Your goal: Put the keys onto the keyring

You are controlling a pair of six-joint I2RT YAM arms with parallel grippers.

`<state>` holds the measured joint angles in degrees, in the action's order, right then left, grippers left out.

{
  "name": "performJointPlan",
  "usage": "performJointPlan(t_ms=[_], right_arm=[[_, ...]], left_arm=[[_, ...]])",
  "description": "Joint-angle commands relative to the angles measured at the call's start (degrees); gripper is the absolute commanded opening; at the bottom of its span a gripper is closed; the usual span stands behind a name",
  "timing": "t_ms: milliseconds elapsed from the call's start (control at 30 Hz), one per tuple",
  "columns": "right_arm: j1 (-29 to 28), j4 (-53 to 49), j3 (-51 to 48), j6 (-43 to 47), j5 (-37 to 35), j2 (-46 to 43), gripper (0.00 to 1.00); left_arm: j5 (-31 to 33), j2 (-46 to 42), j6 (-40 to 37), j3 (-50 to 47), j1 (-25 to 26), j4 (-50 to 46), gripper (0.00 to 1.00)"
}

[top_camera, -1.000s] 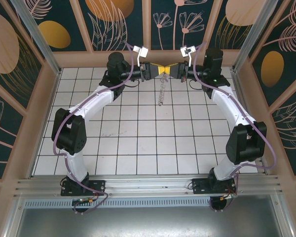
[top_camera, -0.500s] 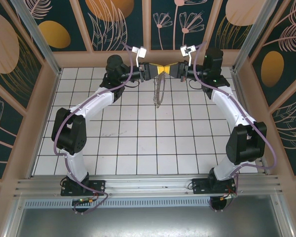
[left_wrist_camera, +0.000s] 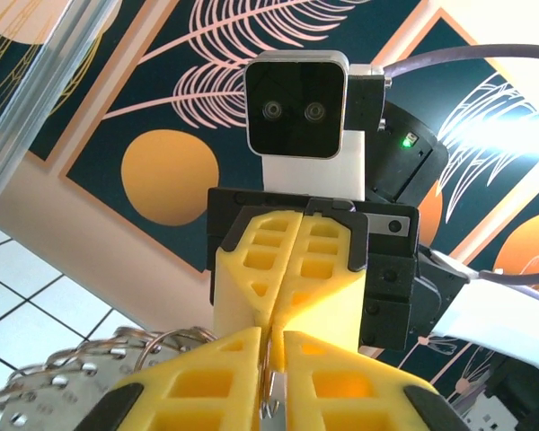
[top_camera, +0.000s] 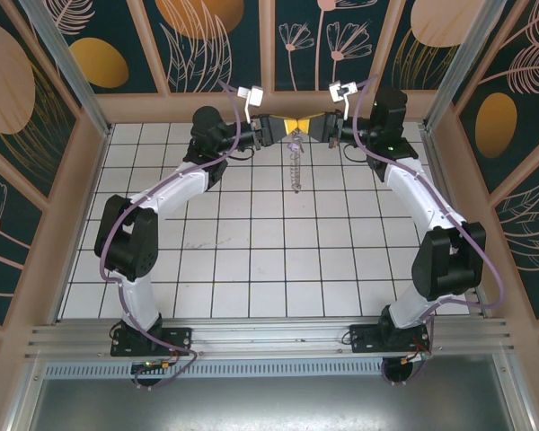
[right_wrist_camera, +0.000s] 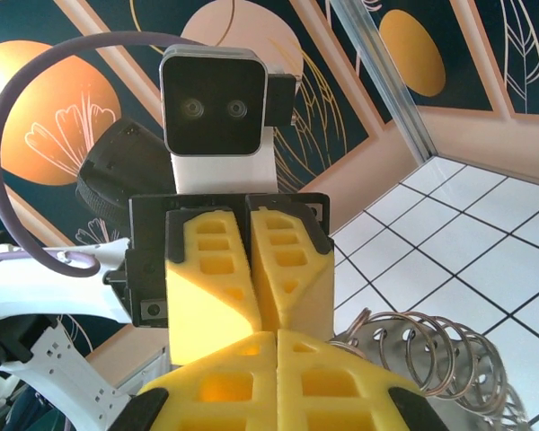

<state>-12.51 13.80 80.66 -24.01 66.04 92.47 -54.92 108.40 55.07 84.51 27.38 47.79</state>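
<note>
My left gripper point(top_camera: 286, 127) and right gripper point(top_camera: 305, 126) meet tip to tip, raised above the back of the table. The keyring point(top_camera: 295, 169) hangs down from that meeting point, seen edge-on as a short fringe of metal pieces. A small pale lilac bit point(top_camera: 294, 145) near its top may be the key's tag; it is too small to be sure. In the left wrist view, my left gripper point(left_wrist_camera: 271, 359) is slightly open around the thin ring wire, with the fringed keyring point(left_wrist_camera: 81, 382) to the left. In the right wrist view, my right gripper point(right_wrist_camera: 277, 355) is shut and the keyring's loops point(right_wrist_camera: 440, 359) spread to the right.
The white tiled floor point(top_camera: 251, 251) spreads below and in front of both arms. Wooden-framed patterned walls point(top_camera: 269, 54) stand close behind the grippers and along both sides.
The hanging keyring swung left and has come back to hang nearly straight. The left wrist has shifted slightly; the left gripper has closed further but is still slightly open, and the right stays shut, tip to tip.
</note>
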Motion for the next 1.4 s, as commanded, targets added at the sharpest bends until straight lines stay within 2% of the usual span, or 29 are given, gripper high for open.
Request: performJointPlan(t_ms=[0, 167, 400, 700, 767, 833, 1233, 1367], right_arm=[[-0.1, 4.0, -0.8, -1.3, -1.9, -1.7, 0.0], [-0.2, 4.4, -0.9, -1.7, -2.2, -1.6, 0.0], [-0.2, 6.2, -1.6, -3.1, -2.5, -1.5, 0.0], [-0.5, 12.2, -3.8, -8.8, -3.7, -1.9, 0.0], [-0.4, 15.2, -4.9, -11.7, -4.6, -2.0, 0.0], [-0.4, 17.9, -6.2, -14.1, -5.7, -2.4, 0.0], [-0.4, 22.0, -8.2, -17.8, -7.6, -2.3, 0.0], [-0.6, 23.3, -8.3, -18.9, -7.3, -2.1, 0.0]], left_arm=[[-1.7, 0.3, 2.4, -0.6, 0.6, 6.8, 0.18], [-1.5, 0.1, 2.7, -1.2, 0.6, 7.8, 0.14], [-1.2, 0.1, 3.1, -1.6, 0.6, 8.7, 0.0], [0.2, 0.3, 3.5, -1.4, 0.7, 9.4, 0.0], [0.5, 0.5, 4.8, -1.4, 0.7, 10.9, 0.13], [0.8, 0.5, 6.1, -1.8, 0.7, 12.6, 0.16], [1.4, 0.4, 7.9, -2.9, 0.8, 15.6, 0.13], [1.4, 0.6, 7.4, -2.6, 1.0, 14.8, 0.04]])
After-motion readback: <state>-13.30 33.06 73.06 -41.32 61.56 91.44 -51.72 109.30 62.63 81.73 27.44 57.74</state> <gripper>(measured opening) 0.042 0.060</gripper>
